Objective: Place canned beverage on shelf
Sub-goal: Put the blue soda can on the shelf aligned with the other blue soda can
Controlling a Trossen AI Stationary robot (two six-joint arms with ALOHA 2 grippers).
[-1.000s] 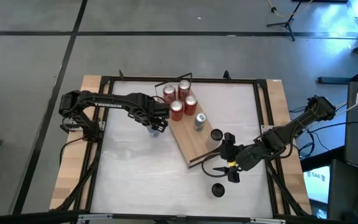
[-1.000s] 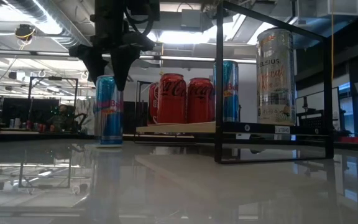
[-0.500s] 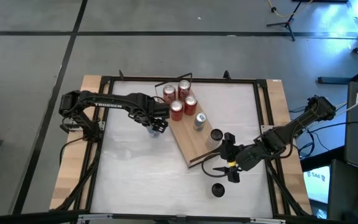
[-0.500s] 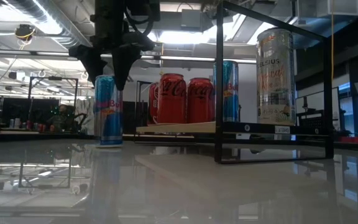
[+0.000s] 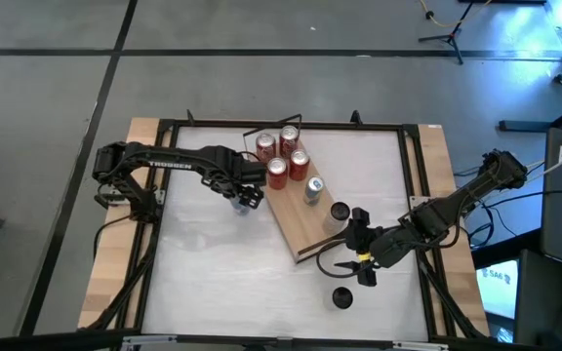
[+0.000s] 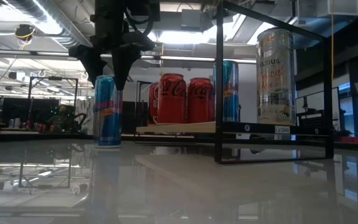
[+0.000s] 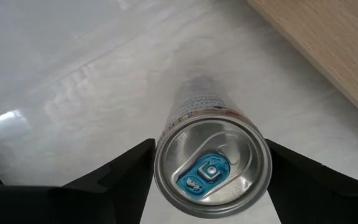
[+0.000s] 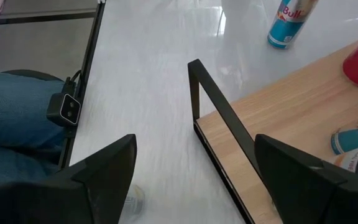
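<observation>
The left arm reaches across from its base, wrist bent so the left gripper [image 5: 247, 195] points straight down, its two fingers [image 7: 114, 171] spread apart, one to each side. The right arm stretches forward, its right gripper [image 5: 358, 255] higher than the left and tilted down at a slant, its fingers [image 8: 104, 171] held wide apart.

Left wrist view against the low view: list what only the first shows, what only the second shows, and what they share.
Only the left wrist view shows the blue can's silver top with its blue tab, framed between the left gripper's fingers, plus a corner of the shelf's bare wood.

Only the low view shows the can's side label, the red cans, a second blue can and a tall pale can standing on the shelf, its black wire rail, and the room behind.

Both show the blue can upright on the white table beside the shelf, the left gripper above it.
</observation>
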